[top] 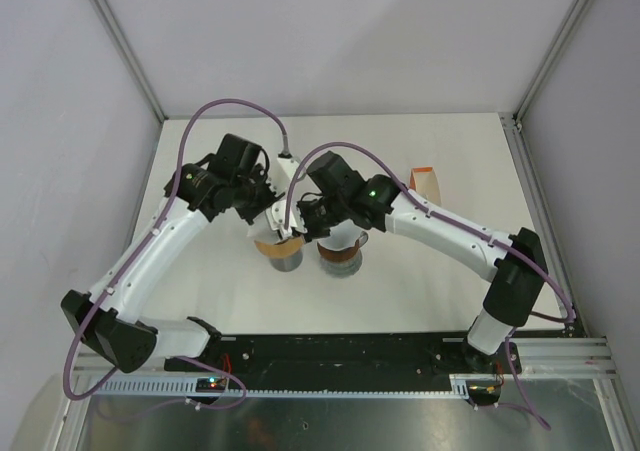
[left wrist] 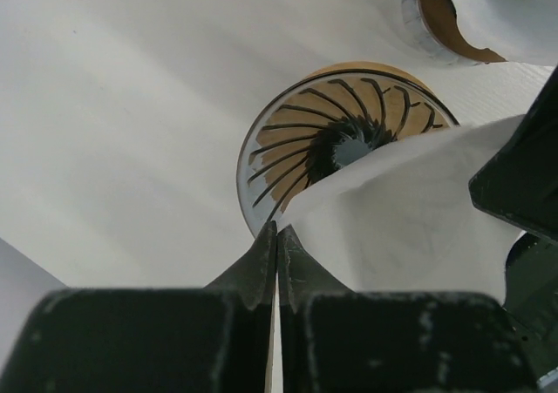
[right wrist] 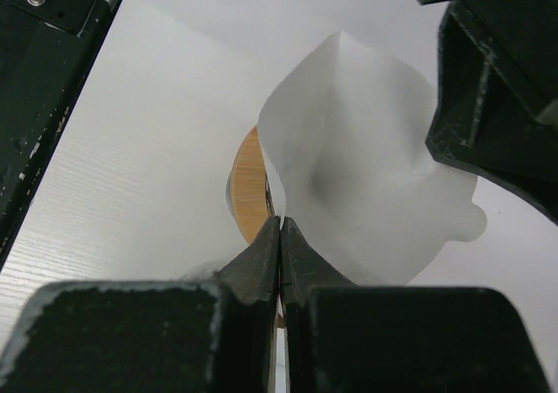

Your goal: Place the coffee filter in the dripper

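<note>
The white paper coffee filter (left wrist: 410,219) hangs spread open between my two grippers, just above the dripper (left wrist: 305,132), a round glass-and-wood cone with dark spiral ribs. My left gripper (left wrist: 277,232) is shut on one edge of the filter. My right gripper (right wrist: 281,223) is shut on the opposite edge of the filter (right wrist: 366,166), with the dripper's wooden rim (right wrist: 248,179) showing below. In the top view both grippers (top: 275,226) (top: 305,226) meet over the dripper (top: 283,254), and the filter is mostly hidden under them.
A second round holder (top: 340,256) with white paper in it stands just right of the dripper, and it also shows in the left wrist view (left wrist: 453,18). A brown and white packet (top: 428,179) lies at the back right. Grey walls enclose the white table (top: 200,291).
</note>
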`<act>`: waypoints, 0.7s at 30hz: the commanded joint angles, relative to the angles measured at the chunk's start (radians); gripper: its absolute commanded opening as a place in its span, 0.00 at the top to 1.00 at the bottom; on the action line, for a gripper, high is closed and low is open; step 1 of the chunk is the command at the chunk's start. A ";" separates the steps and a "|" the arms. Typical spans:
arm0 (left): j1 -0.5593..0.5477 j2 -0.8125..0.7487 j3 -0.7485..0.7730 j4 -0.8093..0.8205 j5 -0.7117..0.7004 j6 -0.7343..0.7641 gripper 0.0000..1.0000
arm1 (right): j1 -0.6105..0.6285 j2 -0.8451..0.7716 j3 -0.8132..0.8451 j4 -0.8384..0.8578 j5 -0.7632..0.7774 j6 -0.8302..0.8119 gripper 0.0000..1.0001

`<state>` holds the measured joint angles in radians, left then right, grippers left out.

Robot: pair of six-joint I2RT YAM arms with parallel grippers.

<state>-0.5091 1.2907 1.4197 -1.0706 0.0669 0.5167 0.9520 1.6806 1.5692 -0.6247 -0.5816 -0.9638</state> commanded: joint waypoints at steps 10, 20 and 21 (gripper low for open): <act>0.011 0.019 -0.025 0.037 0.049 0.018 1.00 | -0.004 -0.045 -0.043 0.080 -0.019 0.070 0.68; 0.011 0.011 0.026 0.037 0.040 0.014 0.46 | 0.010 -0.100 -0.045 0.119 -0.051 0.121 0.47; 0.011 0.008 0.031 0.037 0.038 0.013 0.43 | 0.012 -0.105 -0.043 0.123 -0.053 0.131 0.45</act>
<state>-0.5053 1.3109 1.4002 -1.0561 0.0929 0.5259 0.9539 1.6398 1.5185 -0.5552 -0.5968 -0.8780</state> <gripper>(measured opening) 0.525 0.524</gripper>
